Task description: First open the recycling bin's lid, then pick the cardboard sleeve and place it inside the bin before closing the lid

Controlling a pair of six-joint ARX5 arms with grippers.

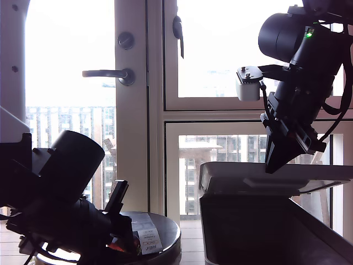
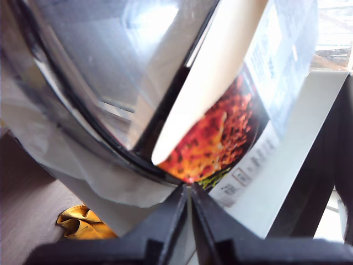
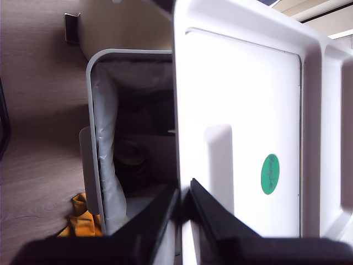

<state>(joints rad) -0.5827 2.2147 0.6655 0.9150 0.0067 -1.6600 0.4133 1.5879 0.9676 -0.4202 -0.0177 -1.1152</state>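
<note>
Holding the lid (image 3: pixel 242 127) half-raised by its edge, my second gripper (image 3: pixel 185 196) keeps the recycling bin (image 1: pixel 265 232) open at the exterior view's right, while my first gripper (image 2: pixel 190 190), jaws pinched on the cardboard sleeve (image 2: pixel 220 127), is at the round table (image 1: pixel 168 232), placing and closing remaining.

Tall white-framed windows (image 1: pixel 220 49) fill the exterior view, blown out with bright daylight up top and showing high-rise blocks (image 1: pixel 60 132) lower down. A glazed door (image 1: pixel 71 83) on the exterior view's left carries a silver lever handle (image 1: pixel 107 74) with a round lock (image 1: pixel 126 40) above it. In the wrist views the floor (image 3: pixel 38 110) is brownish wood-grain, with a crumpled yellow cloth (image 2: pixel 83 222) lying on it.
</note>
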